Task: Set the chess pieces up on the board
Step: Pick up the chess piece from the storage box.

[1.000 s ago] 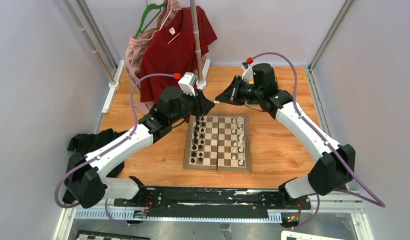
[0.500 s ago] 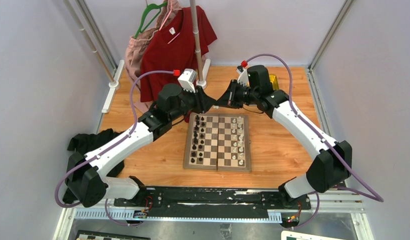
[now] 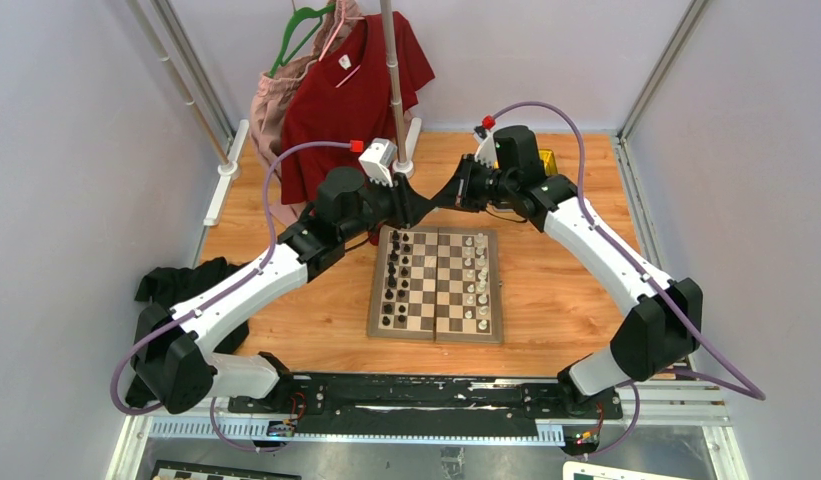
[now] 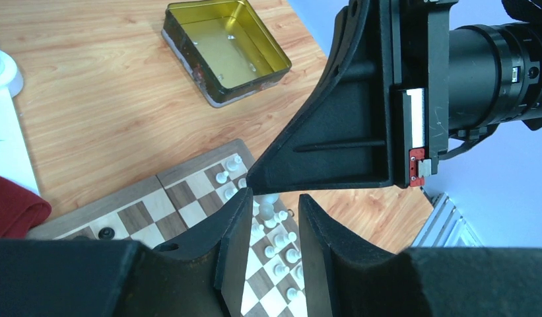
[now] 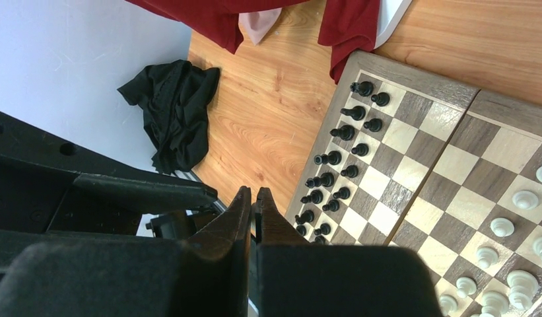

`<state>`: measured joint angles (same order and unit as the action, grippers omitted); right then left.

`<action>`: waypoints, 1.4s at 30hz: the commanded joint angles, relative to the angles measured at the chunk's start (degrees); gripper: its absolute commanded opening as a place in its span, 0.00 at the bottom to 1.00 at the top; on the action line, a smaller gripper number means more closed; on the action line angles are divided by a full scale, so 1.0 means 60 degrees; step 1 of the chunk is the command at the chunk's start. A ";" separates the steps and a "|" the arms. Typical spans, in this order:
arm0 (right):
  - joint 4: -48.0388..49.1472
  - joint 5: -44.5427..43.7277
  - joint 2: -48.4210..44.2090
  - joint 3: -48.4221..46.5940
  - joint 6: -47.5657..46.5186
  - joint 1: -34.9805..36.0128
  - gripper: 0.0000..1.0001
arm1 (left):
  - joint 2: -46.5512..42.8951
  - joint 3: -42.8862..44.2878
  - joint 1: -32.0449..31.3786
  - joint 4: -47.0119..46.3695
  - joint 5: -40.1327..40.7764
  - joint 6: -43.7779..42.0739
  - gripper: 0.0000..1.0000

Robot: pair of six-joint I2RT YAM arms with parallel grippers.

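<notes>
The board (image 3: 436,334) lies mid-table, with white chess pieces (image 3: 476,280) in two columns on its right side and black ones (image 3: 394,280) on its left. My left gripper (image 3: 423,208) hovers over the board's far edge, open; in the left wrist view its fingers (image 4: 236,218) stand apart. My right gripper (image 3: 442,199) meets it tip to tip and is shut. A blurred white chess piece (image 4: 268,199) hangs at the right gripper's tip (image 4: 255,185), between my left fingers. In the right wrist view the shut jaws (image 5: 253,193) hide it.
A gold tin (image 4: 225,49) sits on the table beyond the board, at back right in the top view (image 3: 548,160). A red shirt (image 3: 356,90) hangs on a stand pole (image 3: 394,90) at the back. A black cloth (image 3: 176,285) lies at the left.
My right gripper has moved left with the white piece until its tip sits between my left fingers. My left gripper has stayed almost still above the board's far edge.
</notes>
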<state>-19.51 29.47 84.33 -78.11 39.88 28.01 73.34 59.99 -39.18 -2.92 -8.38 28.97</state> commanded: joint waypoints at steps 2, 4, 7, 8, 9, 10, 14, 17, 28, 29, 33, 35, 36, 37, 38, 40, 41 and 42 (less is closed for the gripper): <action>-0.0129 -0.0245 0.0087 -0.0337 -0.0231 0.0176 0.00 | 0.0114 0.0020 -0.0003 -0.0261 -0.0299 0.0013 0.37; -0.0133 -0.0268 0.0105 -0.0355 -0.0255 0.0180 0.00 | 0.0181 0.0035 -0.0003 -0.0239 -0.0389 0.0023 0.36; -0.0133 -0.0302 0.0110 -0.0381 -0.0273 0.0176 0.00 | 0.0283 0.0036 -0.0003 -0.0218 -0.0436 0.0035 0.36; -0.0133 -0.0319 0.0109 -0.0378 -0.0274 0.0180 0.00 | 0.0311 0.0044 -0.0003 -0.0206 -0.0442 0.0035 0.36; -0.0133 -0.0337 0.0113 -0.0379 -0.0287 0.0178 0.00 | 0.0354 0.0050 -0.0003 -0.0181 -0.0440 0.0035 0.35; -0.0133 -0.0341 0.0110 -0.0387 -0.0283 0.0180 0.00 | 0.0372 0.0049 -0.0003 -0.0157 -0.0442 0.0035 0.35; -0.0155 -0.0327 0.0137 -0.0421 -0.0296 0.0193 0.00 | 0.0450 0.0074 -0.0003 -0.0093 -0.0377 -0.0016 0.35; -0.0161 -0.0305 0.0166 -0.0463 -0.0302 0.0195 0.00 | 0.0524 0.0157 -0.0003 -0.0009 -0.0375 -0.0074 0.35; -0.0326 -0.0321 0.0336 -0.0560 -0.0438 0.0302 0.00 | 0.0678 0.0338 -0.0003 0.0047 -0.0201 -0.0167 0.33; -0.0348 -0.0334 0.0335 -0.0561 -0.0483 0.0318 0.00 | 0.0679 0.0374 -0.0003 0.0058 -0.0187 -0.0170 0.33; -0.0465 -0.0457 0.0344 -0.0582 -0.0612 0.0383 0.00 | 0.0655 0.0403 -0.0003 0.0076 -0.0089 -0.0187 0.33; -0.0544 -0.0533 0.0335 -0.0615 -0.0686 0.0406 0.00 | 0.0631 0.0389 -0.0003 0.0097 -0.0036 -0.0189 0.33; -0.0579 -0.0569 0.0330 -0.0632 -0.0730 0.0430 0.00 | 0.0609 0.0381 -0.0003 0.0104 -0.0014 -0.0185 0.33; -0.0610 -0.0599 0.0316 -0.0625 -0.0756 0.0453 0.00 | 0.0578 0.0360 -0.0003 0.0105 0.0033 -0.0191 0.32; -0.0630 -0.0618 0.0311 -0.0606 -0.0770 0.0463 0.00 | 0.0535 0.0348 -0.0003 0.0105 0.0075 -0.0186 0.32; -0.0631 -0.0648 0.0275 -0.0564 -0.0778 0.0487 0.00 | 0.0510 0.0337 -0.0003 0.0116 0.0100 -0.0187 0.32; -0.0631 -0.0660 0.0271 -0.0553 -0.0786 0.0493 0.00 | 0.0497 0.0343 -0.0003 0.0140 0.0094 -0.0198 0.32; -0.0631 -0.0671 0.0258 -0.0553 -0.0798 0.0501 0.00 | 0.0496 0.0344 -0.0003 0.0156 0.0097 -0.0213 0.32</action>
<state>-21.87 26.39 86.11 -79.92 36.49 29.78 77.21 60.07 -39.18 -1.13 -8.58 28.71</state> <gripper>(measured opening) 0.022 0.324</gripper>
